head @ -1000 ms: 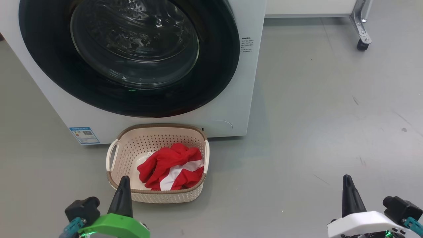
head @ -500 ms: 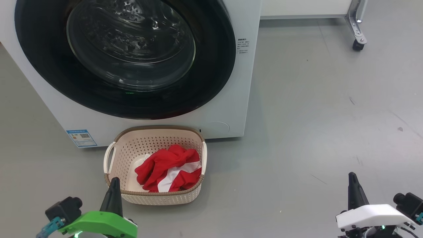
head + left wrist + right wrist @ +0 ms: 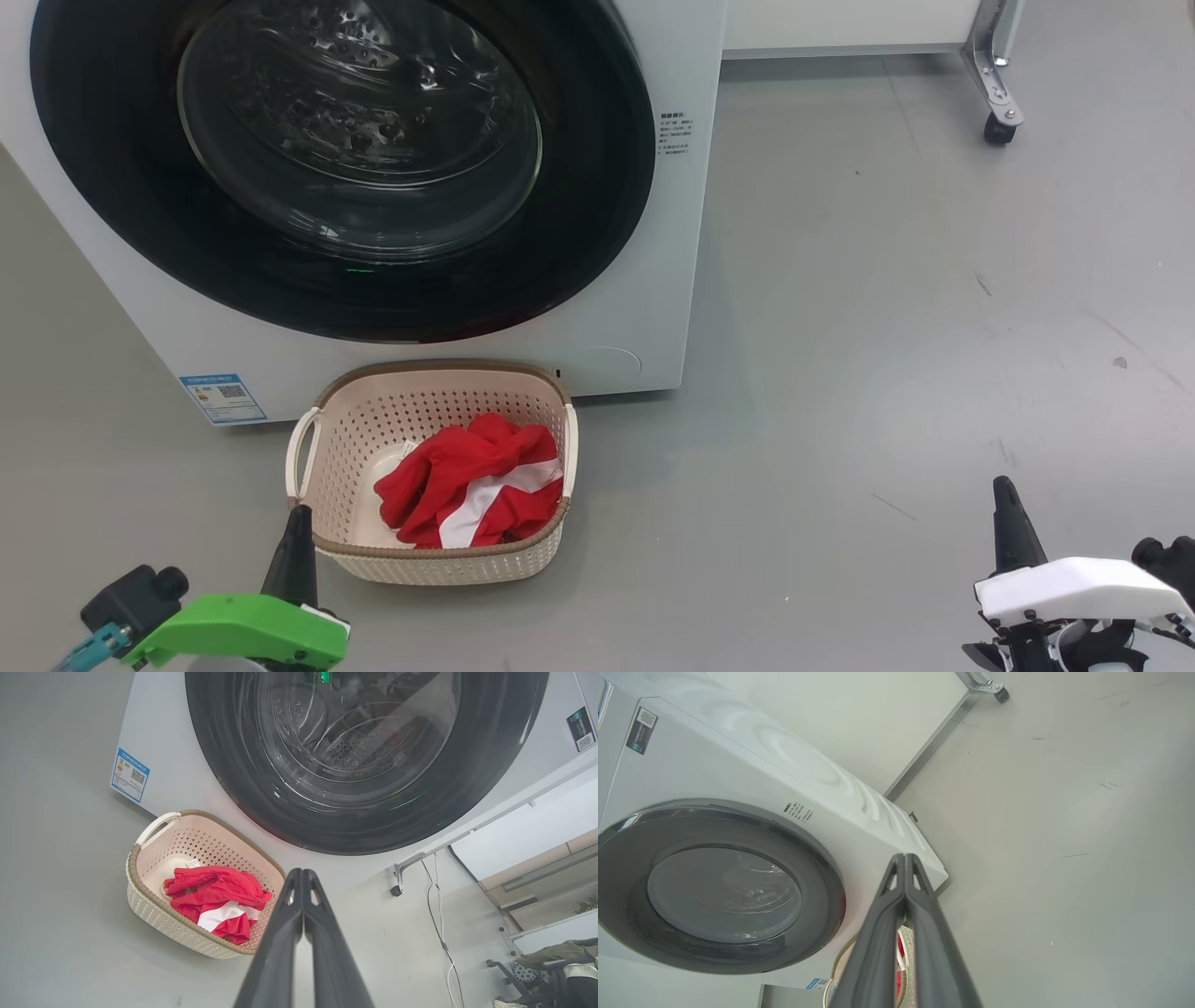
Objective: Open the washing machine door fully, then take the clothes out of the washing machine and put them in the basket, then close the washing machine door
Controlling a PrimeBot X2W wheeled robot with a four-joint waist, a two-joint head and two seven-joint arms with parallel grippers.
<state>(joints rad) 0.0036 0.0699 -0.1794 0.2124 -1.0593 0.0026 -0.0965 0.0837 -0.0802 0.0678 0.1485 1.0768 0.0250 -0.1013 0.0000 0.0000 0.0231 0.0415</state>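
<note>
Camera shifts, left gripper (image 3: 300,518) and right gripper (image 3: 1005,490) move apart sideways, fingers pressed together, empty; washing machine door (image 3: 597,233) shut, clothes (image 3: 467,481) in basket (image 3: 439,369) lower left-centre, so task looks done.
</note>
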